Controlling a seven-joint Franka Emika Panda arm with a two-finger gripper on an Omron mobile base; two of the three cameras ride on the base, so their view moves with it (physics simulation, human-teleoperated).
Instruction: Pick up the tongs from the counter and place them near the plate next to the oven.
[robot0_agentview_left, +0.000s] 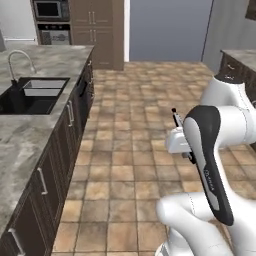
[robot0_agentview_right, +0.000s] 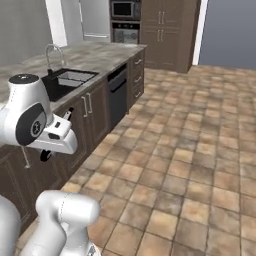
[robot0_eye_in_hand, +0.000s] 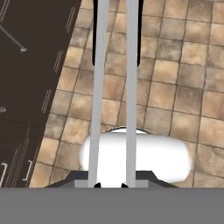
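Note:
My gripper (robot0_eye_in_hand: 109, 184) is shut on the tongs (robot0_eye_in_hand: 98, 87), two slim silver-grey arms with black ends that run up from the finger tips over the tiled floor. In the left base view the tongs (robot0_agentview_left: 176, 118) stick up out of the hand, the gripper (robot0_agentview_left: 180, 128) held beside the forearm above the floor. The right base view shows the gripper (robot0_agentview_right: 62, 123) near the cabinet fronts. The marbled counter (robot0_agentview_left: 55, 62) with its black sink (robot0_agentview_left: 31, 95) lies to the left, also seen as the counter (robot0_agentview_right: 102, 54). The plate is out of view.
An arched faucet (robot0_agentview_left: 18, 56) stands behind the sink. A built-in oven (robot0_agentview_left: 53, 34) with a microwave above sits at the far end, also the oven (robot0_agentview_right: 125, 32). Dark cabinet fronts (robot0_eye_in_hand: 26, 74) run along the left. A second counter (robot0_agentview_left: 241, 56) stands at right. Tiled floor (robot0_agentview_right: 190, 150) stretches ahead.

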